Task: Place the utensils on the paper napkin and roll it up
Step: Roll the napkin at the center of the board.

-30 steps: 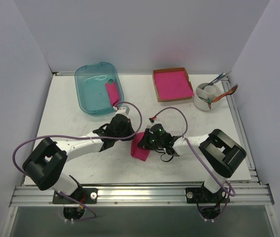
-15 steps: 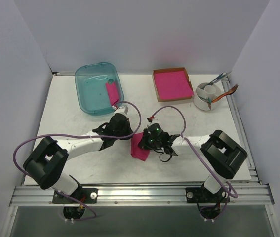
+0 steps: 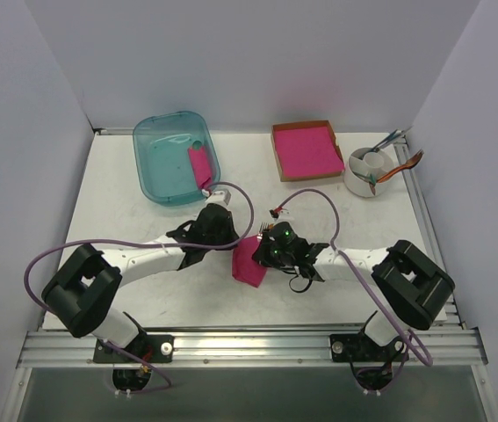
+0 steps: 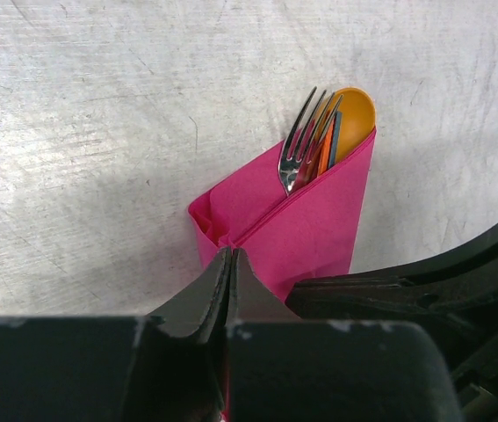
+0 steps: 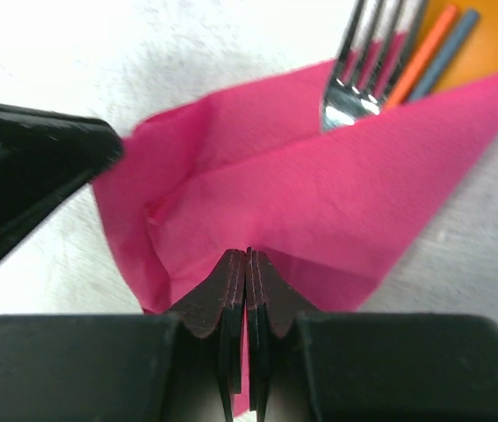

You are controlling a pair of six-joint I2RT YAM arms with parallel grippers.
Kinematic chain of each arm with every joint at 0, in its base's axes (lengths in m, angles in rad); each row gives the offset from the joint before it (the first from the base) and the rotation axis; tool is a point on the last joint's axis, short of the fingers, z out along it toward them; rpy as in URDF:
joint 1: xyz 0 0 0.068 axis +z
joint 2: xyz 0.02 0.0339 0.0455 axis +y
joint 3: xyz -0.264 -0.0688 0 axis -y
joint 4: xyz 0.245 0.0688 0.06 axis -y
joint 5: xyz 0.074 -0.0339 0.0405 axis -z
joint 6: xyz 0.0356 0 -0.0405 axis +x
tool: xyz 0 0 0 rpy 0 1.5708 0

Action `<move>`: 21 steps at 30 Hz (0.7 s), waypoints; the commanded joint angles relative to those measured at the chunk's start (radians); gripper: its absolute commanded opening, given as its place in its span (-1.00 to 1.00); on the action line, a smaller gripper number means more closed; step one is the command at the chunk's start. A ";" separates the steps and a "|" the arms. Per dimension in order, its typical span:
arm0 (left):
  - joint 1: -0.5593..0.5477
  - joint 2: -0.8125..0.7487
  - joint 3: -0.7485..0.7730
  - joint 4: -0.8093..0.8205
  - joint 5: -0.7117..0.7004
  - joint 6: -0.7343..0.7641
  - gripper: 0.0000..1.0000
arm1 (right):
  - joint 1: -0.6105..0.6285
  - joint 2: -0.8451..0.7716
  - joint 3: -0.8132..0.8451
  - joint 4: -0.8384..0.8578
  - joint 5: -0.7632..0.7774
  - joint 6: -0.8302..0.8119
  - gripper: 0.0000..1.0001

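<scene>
Paper napkin (image 3: 249, 263) folded over the utensils, lying on the desk (image 3: 126, 229) about midway between its left and right edges, nearer the near edge.

The magenta sheet forms a tapering pocket. From its open end project the tines of the silver-grey fork (image 4: 302, 145) and, touching it, the round bowl of the orange spoon (image 4: 356, 119). The left gripper (image 4: 231, 261) meets the napkin at its folded corner and the right gripper (image 5: 246, 260) sits over its near edge; the left is clenched, the fingers pressed together with no gap, and whether paper is nipped between them cannot be told; the right is slightly open, most likely held apart by the napkin between its fingers. At the far edge stand a teal bin (image 3: 165, 158) near the left corner, a cardboard tray of pink sheets (image 3: 306, 150), and a white cutlery holder (image 3: 370, 170) near the right corner.
</scene>
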 commanded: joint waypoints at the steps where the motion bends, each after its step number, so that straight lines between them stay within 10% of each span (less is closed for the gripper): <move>1: -0.015 -0.029 0.017 0.027 -0.027 0.020 -0.95 | 0.001 -0.051 -0.022 -0.015 0.035 0.007 -0.96; 21: -0.112 -0.059 0.083 -0.018 -0.050 -0.016 -0.95 | 0.001 0.029 -0.049 0.060 0.001 0.005 -0.97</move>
